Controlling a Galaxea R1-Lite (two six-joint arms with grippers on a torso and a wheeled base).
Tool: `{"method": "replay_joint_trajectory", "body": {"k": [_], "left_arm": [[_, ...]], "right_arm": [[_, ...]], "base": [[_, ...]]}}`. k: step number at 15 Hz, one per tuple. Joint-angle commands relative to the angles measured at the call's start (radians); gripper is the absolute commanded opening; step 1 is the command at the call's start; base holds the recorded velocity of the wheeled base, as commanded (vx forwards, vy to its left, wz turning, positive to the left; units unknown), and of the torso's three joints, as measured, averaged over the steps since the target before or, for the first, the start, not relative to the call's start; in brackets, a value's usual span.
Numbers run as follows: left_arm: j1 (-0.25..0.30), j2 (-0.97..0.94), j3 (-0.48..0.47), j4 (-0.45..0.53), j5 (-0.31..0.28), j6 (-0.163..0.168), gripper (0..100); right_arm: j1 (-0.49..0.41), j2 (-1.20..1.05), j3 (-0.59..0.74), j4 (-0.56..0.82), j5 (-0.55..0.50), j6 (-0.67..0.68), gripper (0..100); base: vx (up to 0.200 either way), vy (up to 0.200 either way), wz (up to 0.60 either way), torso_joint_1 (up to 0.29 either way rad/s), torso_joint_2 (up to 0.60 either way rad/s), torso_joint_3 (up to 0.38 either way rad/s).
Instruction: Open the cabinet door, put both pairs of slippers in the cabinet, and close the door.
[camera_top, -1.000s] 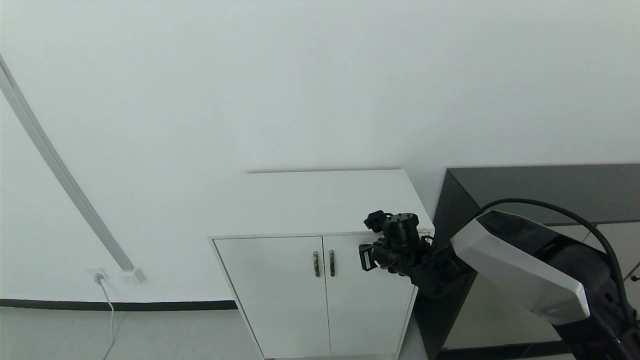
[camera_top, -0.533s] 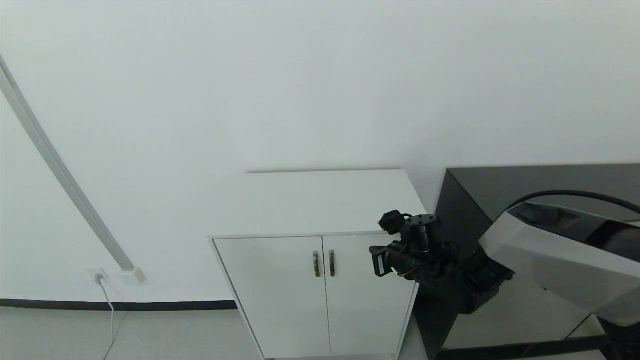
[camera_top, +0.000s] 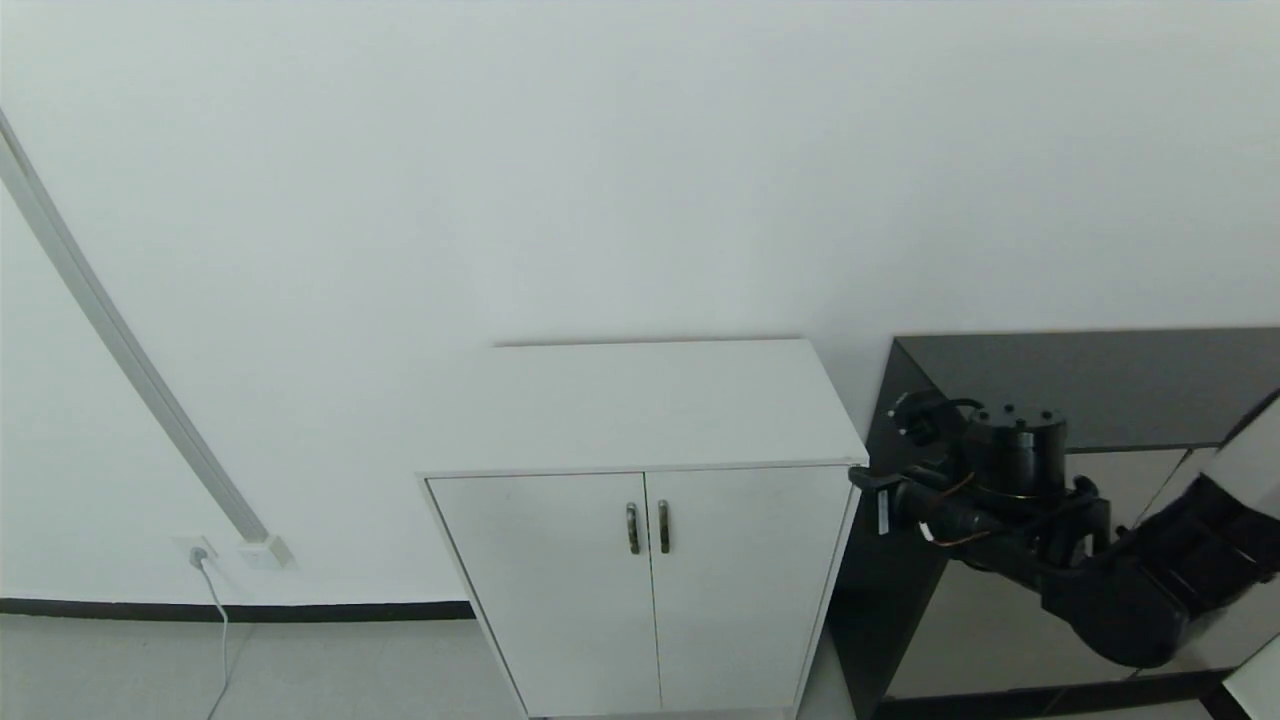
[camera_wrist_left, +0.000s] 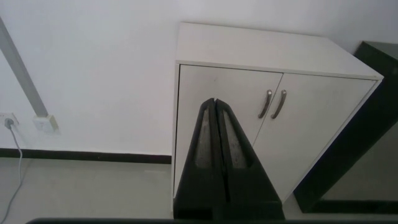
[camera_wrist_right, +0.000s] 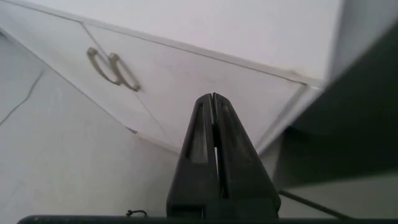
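The white cabinet (camera_top: 650, 410) stands against the wall with both doors shut. Its two metal handles (camera_top: 647, 527) sit side by side at the middle seam. My right gripper (camera_top: 882, 505) hangs just past the cabinet's right edge, at door-top height, in front of the dark unit. From the right wrist, this gripper (camera_wrist_right: 212, 97) is shut and empty, pointing at the right door's upper corner (camera_wrist_right: 292, 78), with the handles (camera_wrist_right: 113, 67) off to one side. My left gripper (camera_wrist_left: 215, 101) is also shut and empty, held back from the left door (camera_wrist_left: 224, 118).
A dark glossy unit (camera_top: 1080, 380) stands right beside the cabinet. A slanted cable duct (camera_top: 120, 340) runs down the wall to a socket (camera_top: 195, 552) with a plugged cable. Bare floor (camera_top: 300, 670) lies left of the cabinet.
My right arm has swung to the right, from in front of the right door to beyond the cabinet's right edge. The doors have stayed shut.
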Motion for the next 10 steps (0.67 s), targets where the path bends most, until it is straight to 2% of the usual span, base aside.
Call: {"method": "replay_joint_trajectory", "body": {"k": [1, 5, 10], "left_arm": [[0.001, 0.0, 0.0, 0.001, 0.0, 0.001, 0], [0.001, 0.0, 0.0, -0.001, 0.0, -0.001, 0], [0.001, 0.0, 0.0, -0.001, 0.0, -0.001, 0]], "right_arm": [[-0.042, -0.166, 0.126, -0.031, -0.049, -0.017, 0], [-0.073, -0.4, 0.288, -0.031, -0.052, -0.021, 0], [-0.16, -0.607, 0.465, -0.031, -0.064, -0.041, 0]], "base": [[0.0, 0.0, 0.0, 0.0, 0.0, 0.0], [0.0, 0.0, 0.0, 0.0, 0.0, 0.0], [0.0, 0.0, 0.0, 0.0, 0.0, 0.0]]}}
